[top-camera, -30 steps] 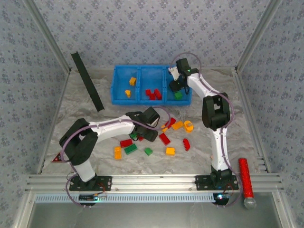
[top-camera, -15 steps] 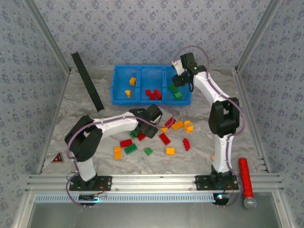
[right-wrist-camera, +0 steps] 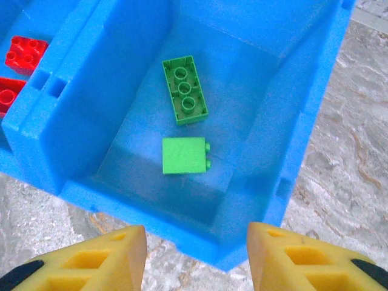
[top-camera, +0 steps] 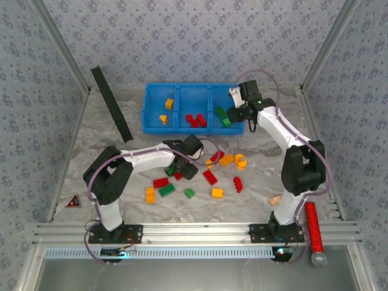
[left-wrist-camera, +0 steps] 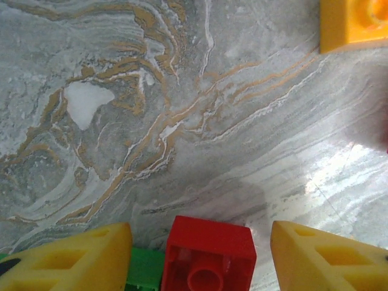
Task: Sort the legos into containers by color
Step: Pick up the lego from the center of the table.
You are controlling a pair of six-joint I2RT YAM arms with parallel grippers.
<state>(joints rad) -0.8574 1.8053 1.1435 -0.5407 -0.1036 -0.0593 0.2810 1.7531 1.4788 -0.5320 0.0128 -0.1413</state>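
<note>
marbled table (top-camera: 267, 173), legos (right-wrist-camera: 185, 98) inside blue bin (right-wrist-camera: 306, 136)

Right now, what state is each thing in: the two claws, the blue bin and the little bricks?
left gripper: open, straddling a red brick on the table without touching it.
right gripper: open, empty, above the blue bin's near wall.
blue bin: upright; yellow bricks left, red bricks middle, green bricks right.
loose legos: scattered on the table, unsorted.
</note>
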